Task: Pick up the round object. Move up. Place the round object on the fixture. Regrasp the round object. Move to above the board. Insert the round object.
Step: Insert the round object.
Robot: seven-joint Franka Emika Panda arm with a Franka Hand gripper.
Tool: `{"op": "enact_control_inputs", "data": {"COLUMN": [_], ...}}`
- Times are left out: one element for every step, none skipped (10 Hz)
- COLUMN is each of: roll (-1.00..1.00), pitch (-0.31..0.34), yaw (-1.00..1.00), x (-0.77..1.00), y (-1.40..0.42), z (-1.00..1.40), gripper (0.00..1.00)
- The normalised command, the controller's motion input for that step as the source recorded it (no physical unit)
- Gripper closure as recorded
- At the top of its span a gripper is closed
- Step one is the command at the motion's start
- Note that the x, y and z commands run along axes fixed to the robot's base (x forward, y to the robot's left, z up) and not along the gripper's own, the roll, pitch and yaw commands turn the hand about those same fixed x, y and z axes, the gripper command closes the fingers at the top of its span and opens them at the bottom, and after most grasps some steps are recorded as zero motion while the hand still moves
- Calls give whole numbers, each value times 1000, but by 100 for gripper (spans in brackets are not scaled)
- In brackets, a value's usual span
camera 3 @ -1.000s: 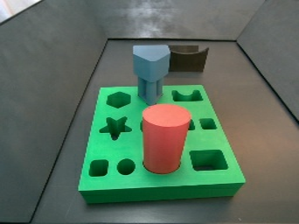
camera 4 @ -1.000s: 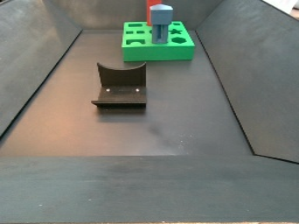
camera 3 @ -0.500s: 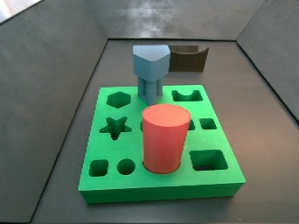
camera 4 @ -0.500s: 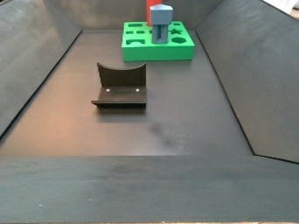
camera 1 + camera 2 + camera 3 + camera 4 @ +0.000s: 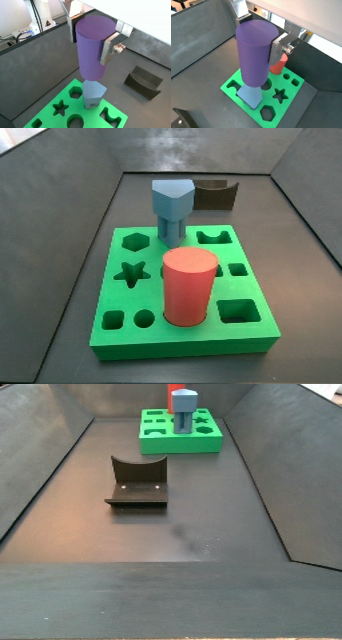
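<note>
With the round object (image 5: 92, 47) pinched in the gripper (image 5: 91, 46), you're high above the board (image 5: 284, 92).
Next, line it over a round hole and lower.

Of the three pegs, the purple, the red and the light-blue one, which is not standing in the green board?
The purple cylinder: the gripper holds it upright above the board, while the red cylinder and light-blue pentagonal peg stand in it.

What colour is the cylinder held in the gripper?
Purple; the cylinder in the gripper shows best in a wrist view.
</note>
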Motion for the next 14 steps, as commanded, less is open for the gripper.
{"op": "enact_control_inputs", "data": {"roll": [0, 7, 44, 39, 36, 39, 37, 43, 49, 39, 16, 37, 59, 87], "pitch": [-31, -61, -53, -56, -89, -64, -90, -70, -66, -67, -60, -81, -74, -74], "yaw": [0, 3, 43, 49, 23, 29, 17, 40, 77, 86, 57, 23, 6, 40], "x": [-14, -60, -3, 0, -54, 0, -43, 0, 0, 0, 14, 34, 117, 174], "y": [-60, -154, -257, -271, -223, -206, -197, -237, -317, -391, -403, -346, -269, -157], "z": [-137, -203, -251, -289, -320, -346, -357, -366, -389, -423, -457, -520, -589, -640], "gripper": [100, 100, 100, 100, 100, 100, 100, 100, 100, 100, 100, 100, 100, 100]}}
